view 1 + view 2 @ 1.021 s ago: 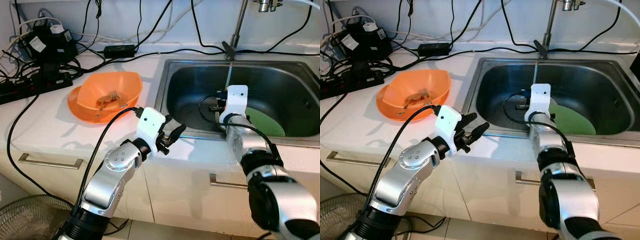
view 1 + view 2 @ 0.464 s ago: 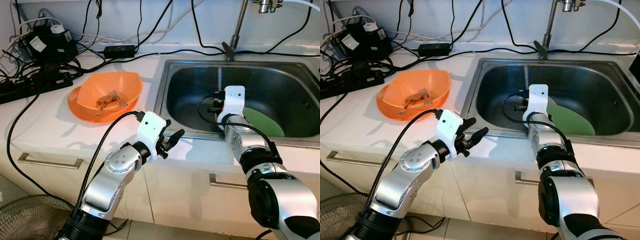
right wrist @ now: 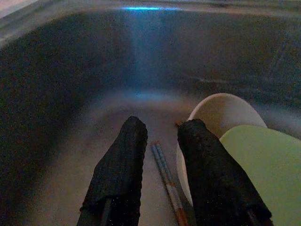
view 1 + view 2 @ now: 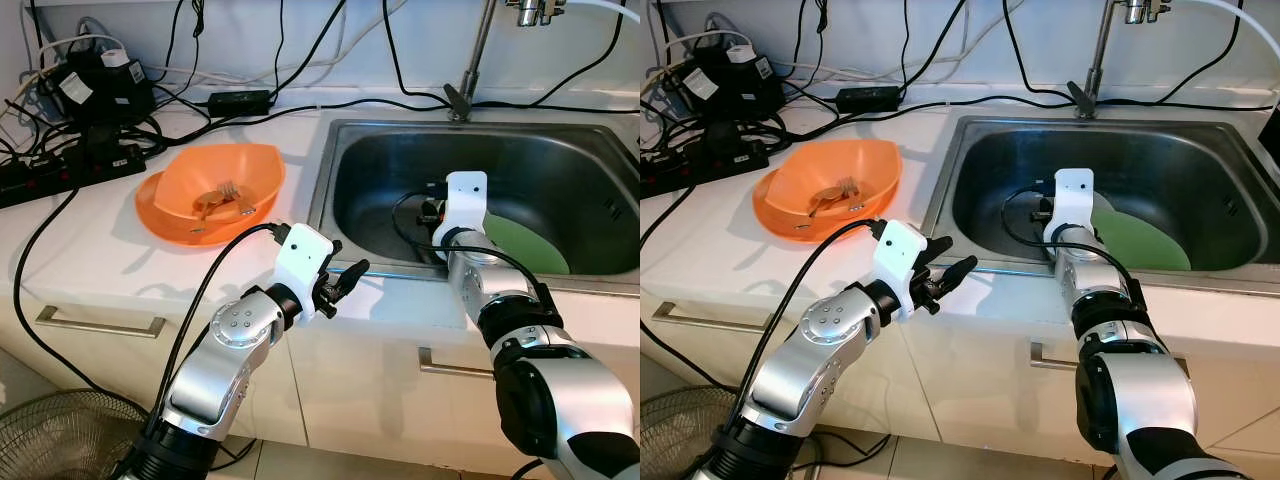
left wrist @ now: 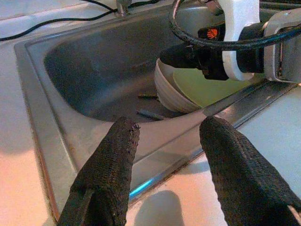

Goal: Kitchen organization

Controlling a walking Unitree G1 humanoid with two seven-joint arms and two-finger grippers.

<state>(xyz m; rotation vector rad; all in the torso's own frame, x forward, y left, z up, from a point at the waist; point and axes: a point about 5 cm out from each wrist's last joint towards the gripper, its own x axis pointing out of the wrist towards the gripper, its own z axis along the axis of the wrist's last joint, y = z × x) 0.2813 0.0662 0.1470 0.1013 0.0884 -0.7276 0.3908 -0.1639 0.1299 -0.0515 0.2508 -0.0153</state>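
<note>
We can read no writing or labels on anything. Our right gripper point(image 3: 160, 174) reaches down into the sink point(image 4: 380, 160), its two fingers a little apart and pinching nothing; a thin chopstick point(image 3: 165, 181) lies on the sink floor in line with the gap, with a white bowl point(image 3: 221, 115) and green plate point(image 3: 263, 165) just beside one finger. Our left gripper point(image 5: 167, 165) hovers over the counter edge, fingers spread and empty, with the sink ahead of them.

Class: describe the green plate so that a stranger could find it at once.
Start at the steel sink set into the white counter. On its floor, towards the robot's right, lies the green plate, beside a white bowl. Its flat pale green face sets it apart.
</note>
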